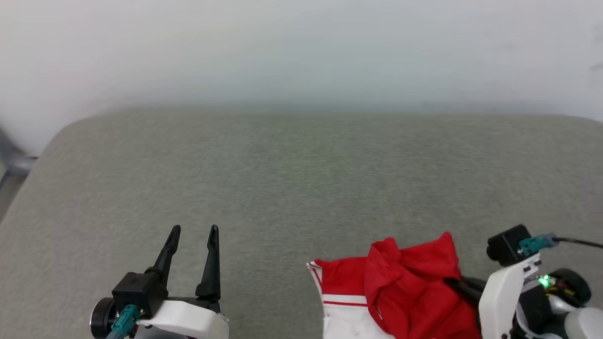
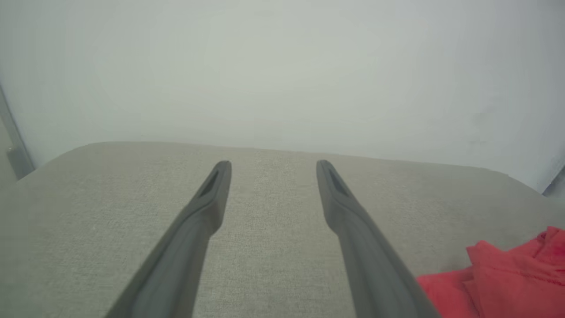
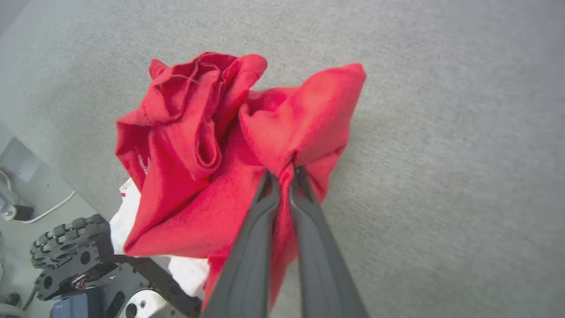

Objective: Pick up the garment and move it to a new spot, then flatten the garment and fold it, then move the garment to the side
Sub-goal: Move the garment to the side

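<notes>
Grey cushion (image 1: 301, 179); right gripper (image 3: 283, 173) tight on garment (image 3: 190, 145) (left gripper (image 1: 194, 229) wide, empty).

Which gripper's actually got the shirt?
The right gripper, fingers pinched on a red fold of the garment; the left gripper stands open, clear of it.

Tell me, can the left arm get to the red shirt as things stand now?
Probably yes. Only grey surface lies between the open left gripper and the shirt to its right. The right gripper is shut on the shirt.
</notes>
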